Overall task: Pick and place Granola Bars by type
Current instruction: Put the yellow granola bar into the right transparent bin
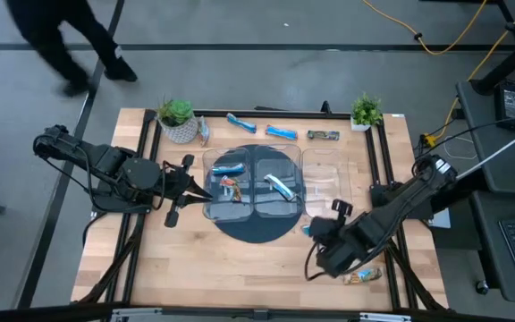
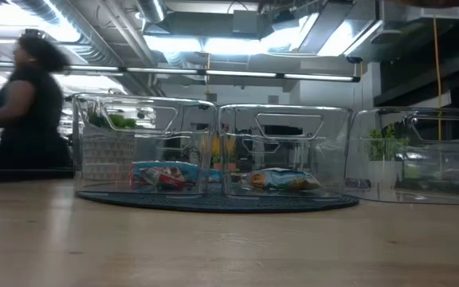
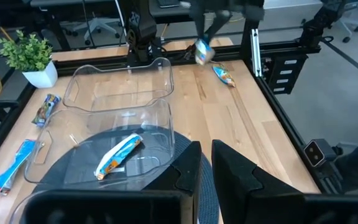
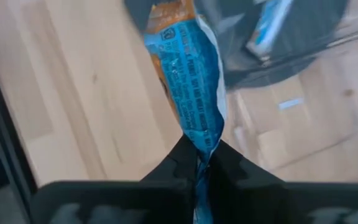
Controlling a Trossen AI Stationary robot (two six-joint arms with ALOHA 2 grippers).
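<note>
My right gripper (image 1: 314,231) hovers at the near right rim of the dark round mat, shut on a bright blue bar with an orange end (image 4: 188,81). My left gripper (image 1: 206,190) waits beside the left clear tray (image 1: 215,204), its fingers (image 3: 191,171) almost together and holding nothing. Inside the trays lie a blue bar (image 1: 231,168), an orange one (image 1: 231,188) and a silver-blue one (image 1: 280,185). Flat along the far edge are two blue bars (image 1: 241,122) (image 1: 282,132), a dark brown bar (image 1: 323,135) and one bar by a plant (image 1: 204,132). A tan-orange bar (image 1: 362,275) lies near the right arm. My right gripper pinches the blue bar by one crimped end of its wrapper (image 4: 202,149) between the two fingers. The rest of the bar reaches out past the fingertips, along the fingers' line. In the left wrist view the bar (image 3: 202,53) appears lifted clear of the wood.
Three clear trays stand side by side, the right one (image 1: 325,174) partly off the round mat (image 1: 257,233). Potted plants sit at the far corners (image 1: 177,116) (image 1: 365,112). A black frame rail (image 1: 387,170) borders the table. A person walks beyond the far edge (image 1: 70,40).
</note>
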